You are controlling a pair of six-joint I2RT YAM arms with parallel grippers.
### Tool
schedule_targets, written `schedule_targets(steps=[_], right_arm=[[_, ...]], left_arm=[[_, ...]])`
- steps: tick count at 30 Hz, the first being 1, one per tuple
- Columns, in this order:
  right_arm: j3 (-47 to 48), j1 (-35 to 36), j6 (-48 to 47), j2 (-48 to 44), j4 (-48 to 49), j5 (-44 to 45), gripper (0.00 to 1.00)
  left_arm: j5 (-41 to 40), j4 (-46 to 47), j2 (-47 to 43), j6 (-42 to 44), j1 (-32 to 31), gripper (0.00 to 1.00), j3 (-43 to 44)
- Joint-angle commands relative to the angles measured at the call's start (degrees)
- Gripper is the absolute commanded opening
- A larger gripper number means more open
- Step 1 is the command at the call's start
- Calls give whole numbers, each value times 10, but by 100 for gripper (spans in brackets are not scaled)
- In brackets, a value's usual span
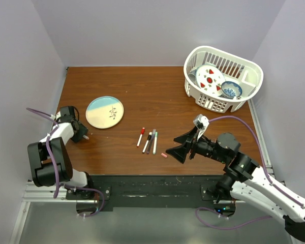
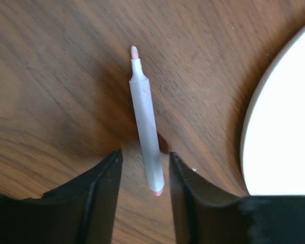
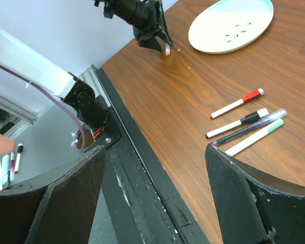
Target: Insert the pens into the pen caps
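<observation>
The right gripper (image 1: 176, 148) hangs over the near edge of the table (image 1: 157, 96), right of centre, jaws spread wide and empty. Just beside it, toward the centre, lies the pink cap (image 1: 164, 154), a tiny stub on the wood; the right arm is by far the nearer one to it.

A little further in, four pens (image 1: 148, 141) lie side by side near the table's middle. All look capped: red, black, a dark one and green.

At the left edge, the left gripper (image 2: 145, 154) is down at the wood with its jaws half closed around the rear end of the pen (image 2: 144, 112). A gap shows on one side and the other finger sits just beside the barrel, so it is straddled, not yet clamped.

The pen's long axis runs straight away from the gripper, bare pink tip foremost, barrel pale grey and slim. The plate (image 1: 104, 112) lies just beyond it. Pen and pink cap are well apart, so I judge the grasp comes first.
</observation>
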Motion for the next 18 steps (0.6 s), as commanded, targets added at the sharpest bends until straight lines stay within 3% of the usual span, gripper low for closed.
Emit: schedule_targets(steps=[1,6,7,8,14,18], right_arm=[[11,1,1,6,25,-7,82],[12,1,17,10,29,-9,82],[12,1,19,10,29,-9,82],[11,2,23,8,29,-8,82],[6,1,62,26,56,-10,82],[8,2,109,50,88,-10,82]], left_arm=[[-30,-8,16,-11,4,42,20],[6,2,27,-3,4,16,11],[11,1,28,0,4,3,8],[23,2,28,3,3,0,7],[106,6,-15,42,3,0,-14],[143,-6,-116,76,3,0,-26]])
